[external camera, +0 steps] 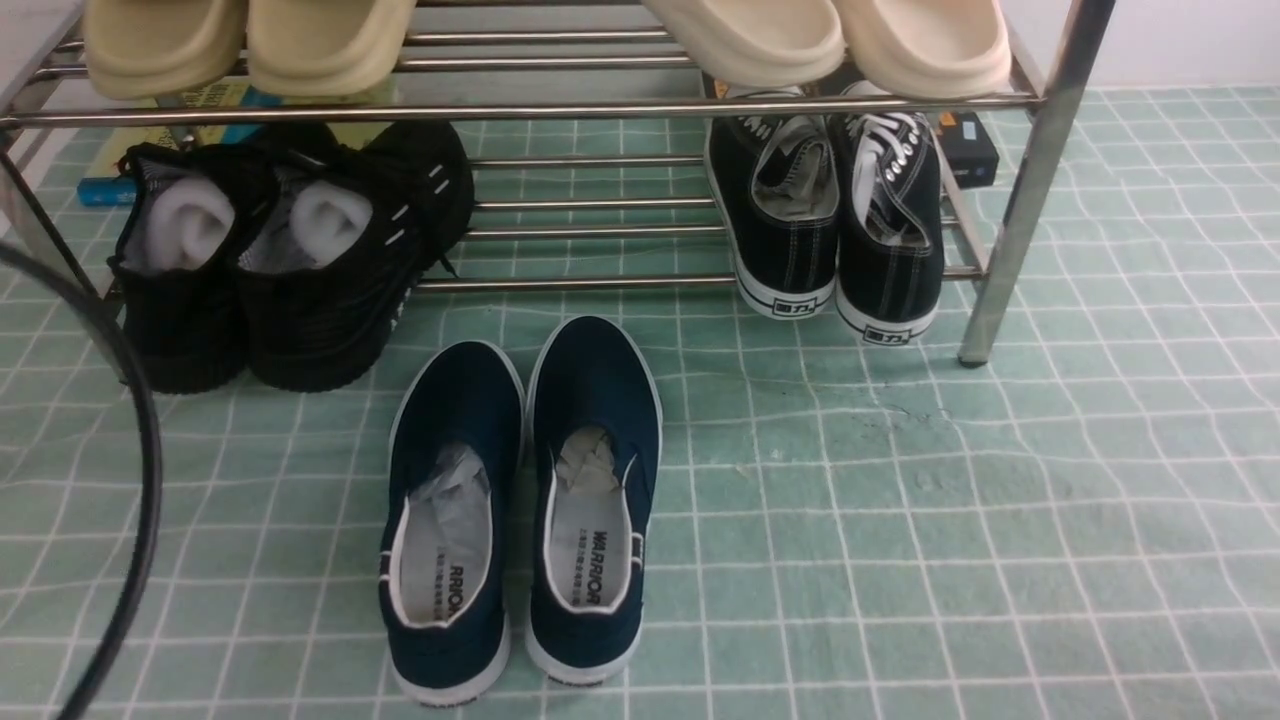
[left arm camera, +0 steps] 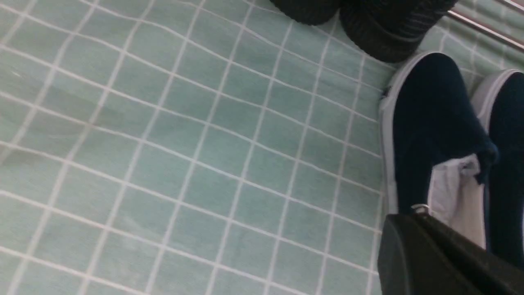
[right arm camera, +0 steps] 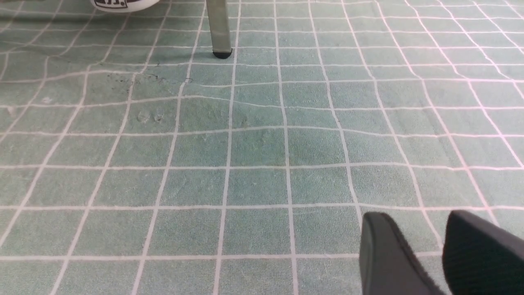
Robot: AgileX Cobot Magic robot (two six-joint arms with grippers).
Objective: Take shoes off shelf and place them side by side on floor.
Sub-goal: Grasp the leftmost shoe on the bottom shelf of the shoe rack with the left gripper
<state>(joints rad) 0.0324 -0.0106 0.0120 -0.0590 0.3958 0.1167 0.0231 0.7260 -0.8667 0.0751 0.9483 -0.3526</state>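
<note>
Floor: green gridded cloth, slightly wrinkled, so a dragged sole could bunch it. Lift rather than slide. Shelf: chrome bars on two tiers, with pale slippers on top. Shoes: black knit pair at the left end of the lower tier, pressed together, heels towards the camera and hanging past the front bar. Cannot tell whether the heels rest on the floor. Slip-ons sit on the floor just in front, and lace-ups are at the shelf's right end. Judgement: the shoes are light. The knit upper is soft and would collapse under a pinch, but the foam stuffing props the mouth open. The sole and heel look firmer. Best hold is probably the heel collar, one finger inside against the foam and one outside. The outer sides are free. The seam between the pair leaves no room for a finger. Right gripper: fingers spread, nothing between them, low over bare floor well away from the shoes. Left gripper: only one dark finger in view beside a slip-on, and it is closed.
</note>
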